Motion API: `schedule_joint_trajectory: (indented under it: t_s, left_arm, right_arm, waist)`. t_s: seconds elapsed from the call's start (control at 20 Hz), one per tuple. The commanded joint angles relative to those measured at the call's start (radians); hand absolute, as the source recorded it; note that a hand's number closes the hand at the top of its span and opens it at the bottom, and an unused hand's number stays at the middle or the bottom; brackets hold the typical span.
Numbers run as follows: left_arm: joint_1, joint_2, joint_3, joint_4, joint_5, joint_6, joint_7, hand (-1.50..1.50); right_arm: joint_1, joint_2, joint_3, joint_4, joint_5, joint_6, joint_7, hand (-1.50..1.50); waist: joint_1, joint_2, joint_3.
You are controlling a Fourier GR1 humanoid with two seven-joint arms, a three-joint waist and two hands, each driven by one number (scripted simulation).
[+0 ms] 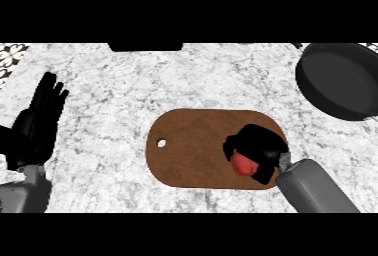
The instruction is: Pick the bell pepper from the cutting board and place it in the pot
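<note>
Bell pepper (pixel 242 165) is clasped by curled right hand (pixel 257 146) over cutting board (pixel 193 150); judged light, smooth-skinned (slippery), best held round the body. Left hand (pixel 40 117) rests open w/ nothing held.

No legible text or labels anywhere

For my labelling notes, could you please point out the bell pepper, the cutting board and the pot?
bell pepper (pixel 242 164): head view, red flesh below the right hand.
cutting board (pixel 193 150): head view, bare brown middle.
pot (pixel 341 82): head view, dark inner floor.
</note>
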Motion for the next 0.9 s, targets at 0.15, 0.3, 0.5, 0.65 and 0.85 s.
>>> schedule_joint_trajectory:
  t_s: [0.15,0.3,0.5,0.65,0.85]
  left_arm:
    - [0.006,0.006,0.018,-0.030,0.006,0.002,0.034,0.00]
    - [-0.035,-0.002,0.006,-0.008,-0.022,0.013,0.031,0.00]
    - [-0.007,0.013,0.024,-0.002,-0.005,-0.013,0.014,0.00]
    - [0.001,-0.004,0.008,-0.026,-0.013,0.006,0.044,0.00]
    - [0.003,0.000,0.016,-0.025,-0.006,-0.012,0.017,0.00]
  right_arm:
    - [0.396,-0.115,-0.080,-0.379,-0.094,0.002,0.042,1.50]
    - [0.490,-0.145,-0.143,-0.538,-0.156,0.037,0.050,1.50]
    - [0.475,-0.005,-0.291,-0.621,-0.286,-0.026,0.113,1.50]
    - [0.506,0.034,-0.386,-0.740,-0.340,-0.064,0.171,1.50]
    - [0.459,0.053,-0.578,-0.846,-0.459,-0.091,0.222,1.50]
  waist:
    - [-0.012,0.003,0.001]
    - [-0.004,0.008,0.002]
    - [-0.007,0.008,0.001]
    - [-0.006,0.006,0.002]
    - [0.002,0.008,0.001]
